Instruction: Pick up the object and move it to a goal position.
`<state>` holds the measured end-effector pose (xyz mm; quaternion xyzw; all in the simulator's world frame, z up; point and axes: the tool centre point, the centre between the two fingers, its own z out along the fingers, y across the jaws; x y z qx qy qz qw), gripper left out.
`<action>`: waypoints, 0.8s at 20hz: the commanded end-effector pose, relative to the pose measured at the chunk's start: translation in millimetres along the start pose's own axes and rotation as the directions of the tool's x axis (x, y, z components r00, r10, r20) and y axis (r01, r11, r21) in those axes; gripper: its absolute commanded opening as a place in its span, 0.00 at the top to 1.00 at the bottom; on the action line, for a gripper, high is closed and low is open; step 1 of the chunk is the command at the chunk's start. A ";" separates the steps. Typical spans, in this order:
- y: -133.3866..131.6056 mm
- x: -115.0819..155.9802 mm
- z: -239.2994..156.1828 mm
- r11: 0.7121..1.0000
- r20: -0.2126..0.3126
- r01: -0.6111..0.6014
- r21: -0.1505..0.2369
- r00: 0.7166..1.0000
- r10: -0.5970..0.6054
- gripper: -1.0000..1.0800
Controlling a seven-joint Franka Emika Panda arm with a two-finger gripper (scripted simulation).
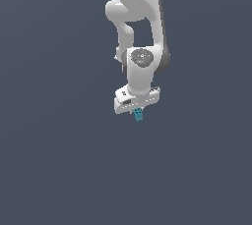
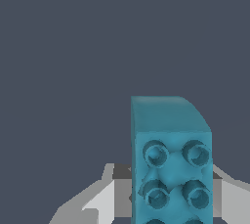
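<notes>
In the exterior view we see the white arm (image 1: 140, 32) reaching down from the top of the picture against a plain grey-blue background, its wrist turned so that the gripper (image 1: 138, 111) points downward. Right under the white hand body hangs the object (image 1: 139, 115), a small teal-blue block, far smaller than the hand above it. Its upper part is tucked against the underside of the hand, and only its lower end shows below. From this side we cannot make out the fingers themselves (the hand body and the block cover them), so this view alone does not tell us how wide the claw stands. The wrist view helps. There the object (image 2: 171, 159) fills the lower middle of the picture, very close to the camera: a blocky teal piece with rows of round, hollow studs on the face turned toward us and a smooth face with one rounded corner beyond it. On either side of it we see pale grey and white finger parts (image 2: 100, 196), lying close against the block's flanks. So we read the claw as drawn in narrowly and pinching the block between its fingers. Nothing else is to be seen around the block in either view.
</notes>
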<state>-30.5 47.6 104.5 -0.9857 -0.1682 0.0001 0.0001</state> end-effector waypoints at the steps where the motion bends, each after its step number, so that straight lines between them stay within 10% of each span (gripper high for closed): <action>1: -11.2 16.1 -15.2 1.000 0.000 -0.001 0.000 1.000 0.001 1.00; 16: -36.0 56.7 -49.0 1.000 0.000 -0.001 0.000 1.000 0.001 1.00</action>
